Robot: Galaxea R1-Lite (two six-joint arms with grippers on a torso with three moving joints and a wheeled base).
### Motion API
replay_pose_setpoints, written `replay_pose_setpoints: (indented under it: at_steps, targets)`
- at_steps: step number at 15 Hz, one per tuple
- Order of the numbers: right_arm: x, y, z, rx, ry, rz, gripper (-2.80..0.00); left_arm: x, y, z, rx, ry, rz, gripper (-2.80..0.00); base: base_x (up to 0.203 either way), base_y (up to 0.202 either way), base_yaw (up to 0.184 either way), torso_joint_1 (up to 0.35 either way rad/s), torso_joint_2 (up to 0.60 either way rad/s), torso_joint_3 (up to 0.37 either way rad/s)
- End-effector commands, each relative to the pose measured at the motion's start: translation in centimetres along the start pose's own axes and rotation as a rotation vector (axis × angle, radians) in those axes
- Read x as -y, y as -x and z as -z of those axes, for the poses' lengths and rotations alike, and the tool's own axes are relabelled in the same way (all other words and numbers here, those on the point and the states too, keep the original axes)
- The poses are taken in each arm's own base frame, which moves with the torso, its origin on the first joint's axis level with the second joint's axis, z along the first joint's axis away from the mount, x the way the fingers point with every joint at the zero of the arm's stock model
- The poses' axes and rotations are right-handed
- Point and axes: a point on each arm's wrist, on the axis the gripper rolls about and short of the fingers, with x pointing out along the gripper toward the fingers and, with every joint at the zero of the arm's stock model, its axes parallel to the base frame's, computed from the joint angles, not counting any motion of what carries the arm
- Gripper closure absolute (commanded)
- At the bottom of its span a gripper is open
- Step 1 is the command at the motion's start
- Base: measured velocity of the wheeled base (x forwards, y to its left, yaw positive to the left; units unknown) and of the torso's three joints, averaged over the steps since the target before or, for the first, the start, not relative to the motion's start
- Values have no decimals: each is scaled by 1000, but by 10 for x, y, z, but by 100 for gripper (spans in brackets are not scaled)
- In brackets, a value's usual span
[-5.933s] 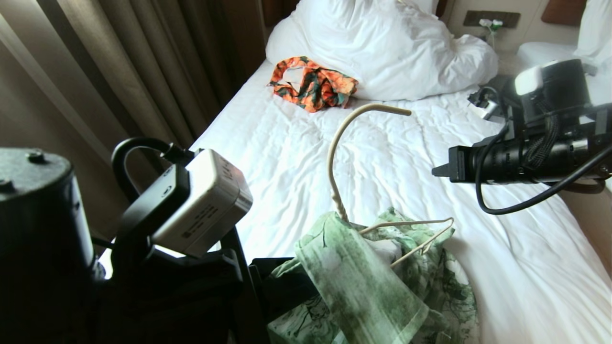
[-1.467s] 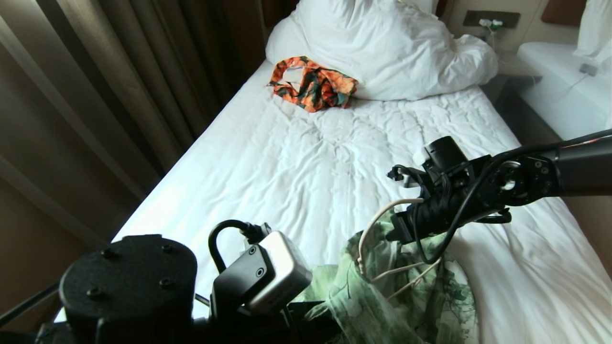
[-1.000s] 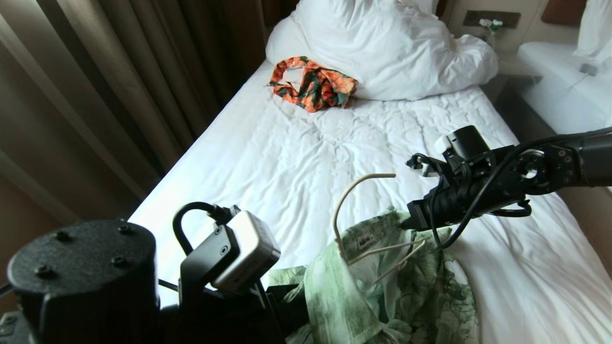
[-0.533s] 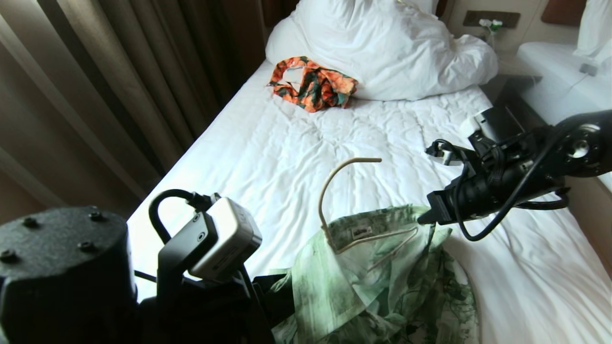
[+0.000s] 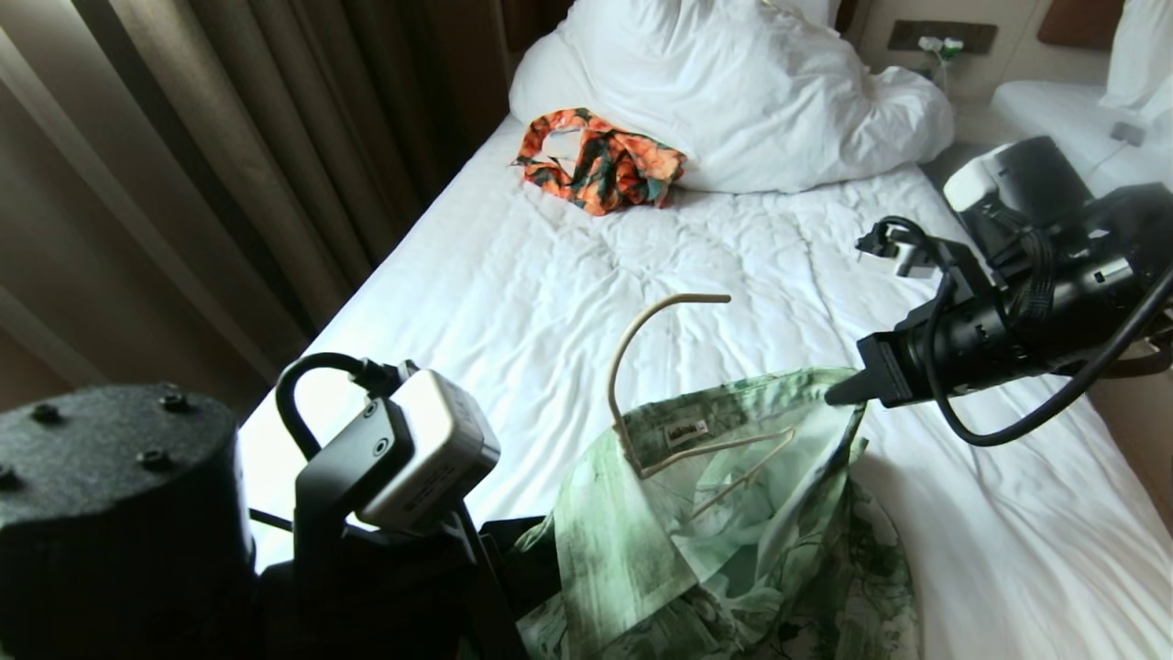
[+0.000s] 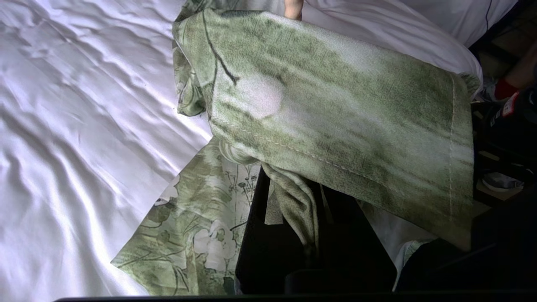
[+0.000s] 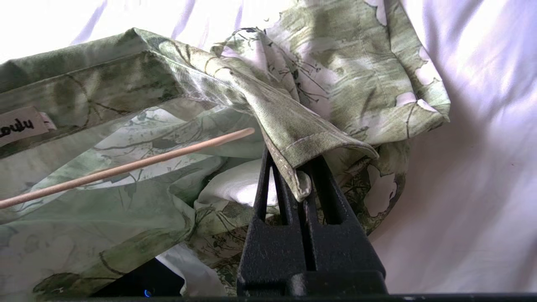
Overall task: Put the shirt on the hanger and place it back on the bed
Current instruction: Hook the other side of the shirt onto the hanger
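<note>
The green flowered shirt [image 5: 733, 532] hangs bunched over the near edge of the bed [image 5: 568, 275], its neck label facing up. Out of its collar rises the cream wire hanger [image 5: 632, 367], hook upward, with one arm [image 7: 126, 167] lying inside the neck opening. My right gripper [image 5: 838, 396] is shut on a folded edge of the shirt at the right of the collar [image 7: 293, 163] and holds it up, stretched. My left gripper [image 6: 291, 197] sits low under the shirt, shut with a twist of the cloth between its dark fingers. The hanger's lower part is hidden by fabric.
An orange-and-green floral garment [image 5: 600, 170] lies by the white pillows [image 5: 751, 92] at the head of the bed. Brown curtains [image 5: 229, 165] run along the left side. A second white bed [image 5: 1072, 119] stands at the far right, across a dark gap.
My right gripper has drawn back to the right with the shirt's edge, pulling the collar open. The hanger and shirt have come down a little with the left arm.
</note>
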Motion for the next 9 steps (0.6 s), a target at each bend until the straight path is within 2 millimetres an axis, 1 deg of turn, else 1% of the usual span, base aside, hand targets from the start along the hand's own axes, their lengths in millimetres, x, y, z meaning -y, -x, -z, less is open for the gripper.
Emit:
replay_pose_setpoints:
  at_steps: [1, 3, 5, 7, 9]
  targets:
    - [-5, 12, -1, 31, 10, -9, 0, 0, -2, -2, 4, 0, -1, 0, 0, 0, 0, 0, 0, 0]
    - [-10, 22, -3, 66, 24, -25, 0, 0, -6, -3, 1, 0, 1, 0, 0, 0, 0, 0, 0, 0]
    - [-16, 34, -8, 108, 41, -72, 0, 0, -15, -8, 4, 4, 2, 0, 0, 0, 0, 0, 0, 0]
    - [-24, 42, -12, 139, 63, -98, 0, -1, -23, -14, 12, 5, 0, 0, 0, 0, 0, 0, 0, 0]
    - [-31, 50, -12, 164, 85, -115, 0, -1, -31, -19, 19, 9, 0, 0, 0, 0, 0, 0, 0, 0]
